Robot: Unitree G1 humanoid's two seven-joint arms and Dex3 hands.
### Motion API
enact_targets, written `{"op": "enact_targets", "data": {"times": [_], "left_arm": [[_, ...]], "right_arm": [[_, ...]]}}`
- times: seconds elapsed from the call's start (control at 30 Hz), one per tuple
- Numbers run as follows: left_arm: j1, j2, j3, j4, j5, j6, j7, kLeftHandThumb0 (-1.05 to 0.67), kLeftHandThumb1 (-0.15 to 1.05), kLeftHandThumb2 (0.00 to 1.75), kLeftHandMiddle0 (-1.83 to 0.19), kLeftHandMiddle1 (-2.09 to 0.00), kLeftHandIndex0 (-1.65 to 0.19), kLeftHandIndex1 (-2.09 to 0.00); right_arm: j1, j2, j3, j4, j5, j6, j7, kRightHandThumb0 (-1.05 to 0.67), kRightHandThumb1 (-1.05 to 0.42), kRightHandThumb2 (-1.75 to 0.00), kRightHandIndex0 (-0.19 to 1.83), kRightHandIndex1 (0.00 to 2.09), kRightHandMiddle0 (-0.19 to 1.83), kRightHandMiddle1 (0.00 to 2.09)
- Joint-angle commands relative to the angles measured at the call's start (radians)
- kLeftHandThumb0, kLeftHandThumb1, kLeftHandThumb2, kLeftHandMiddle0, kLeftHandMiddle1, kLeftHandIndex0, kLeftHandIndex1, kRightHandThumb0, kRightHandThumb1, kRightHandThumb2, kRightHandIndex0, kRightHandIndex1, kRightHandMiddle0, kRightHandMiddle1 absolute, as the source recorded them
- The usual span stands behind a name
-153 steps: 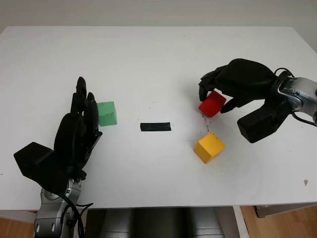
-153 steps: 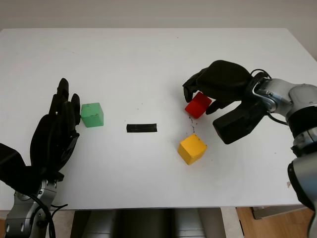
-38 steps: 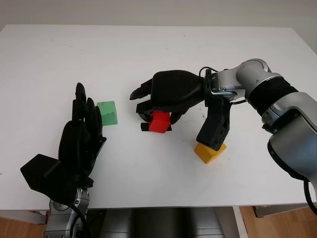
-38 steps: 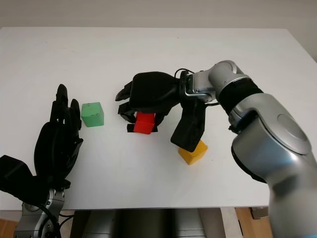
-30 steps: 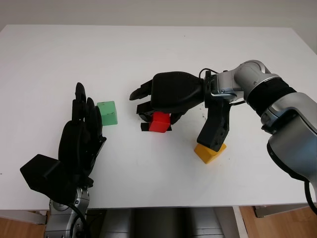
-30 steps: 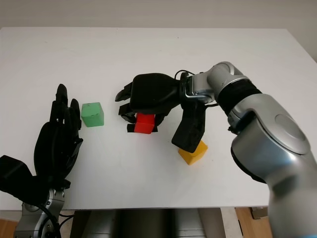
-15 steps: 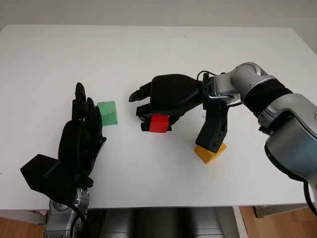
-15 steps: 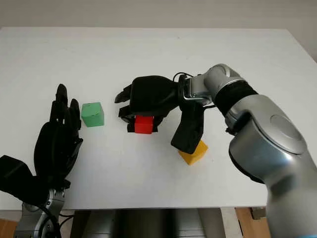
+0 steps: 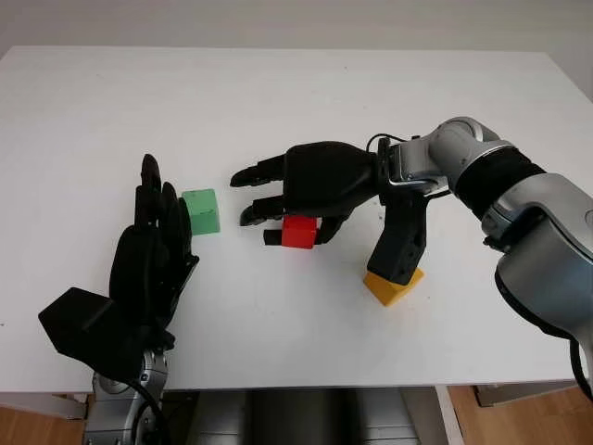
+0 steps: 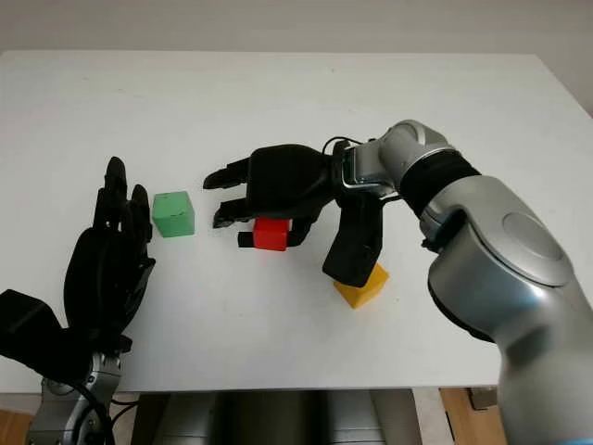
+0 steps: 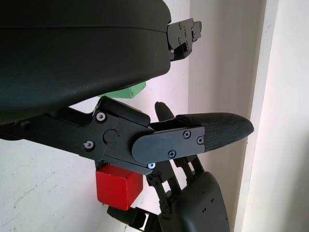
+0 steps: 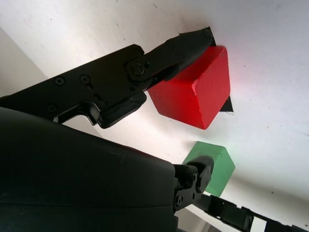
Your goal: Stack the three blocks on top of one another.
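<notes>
No block is yet stacked on another; all three are seen sitting singly on the white bench [image 9: 296, 83]. The red block [image 9: 298, 232] sits mid-bench on a strip of black tape [image 9: 271, 237], of which one end shows beside it; this is judged to be the base of the stack, placed on its mark. The right hand [image 9: 283, 190] is held just over the red block, its fingers extended past it toward the green block [image 9: 202, 211]; in the right wrist view one finger [image 12: 181, 46] lies along the block's upper edge, but no pinch is seen, so the hand is taken to be open and the block released. The yellow block [image 9: 393, 286] lies near the red one on the right side, partly hidden behind the right forearm; the green block stands apart on the left side, just beside the fingertips of the left hand [image 9: 153, 255], which is open and holds nothing, at the near left of the bench. Two placements are judged to remain: one of the two loose blocks is to be set squarely on the red, then the last upon that.
</notes>
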Motion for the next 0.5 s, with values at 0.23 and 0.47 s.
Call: {"op": "enact_targets", "data": {"times": [0.23,0.47], "left_arm": [[-0.013,0.0,0.002,0.002,0.002,-0.005,0.0,-0.78,1.05,0.57,0.19,-0.05,0.19,-0.05],[-0.011,0.006,0.01,0.008,0.003,-0.01,-0.005,-0.79,1.05,0.57,0.19,-0.03,0.19,-0.04]], "right_arm": [[-0.037,-0.084,-0.118,-0.022,0.144,-0.06,0.145,-0.74,-0.87,-0.06,-0.05,0.01,-0.15,0.14],[0.072,-0.183,-0.478,-0.049,0.784,-0.091,0.748,-0.59,-0.88,-0.06,0.09,0.1,0.11,0.24]]}}
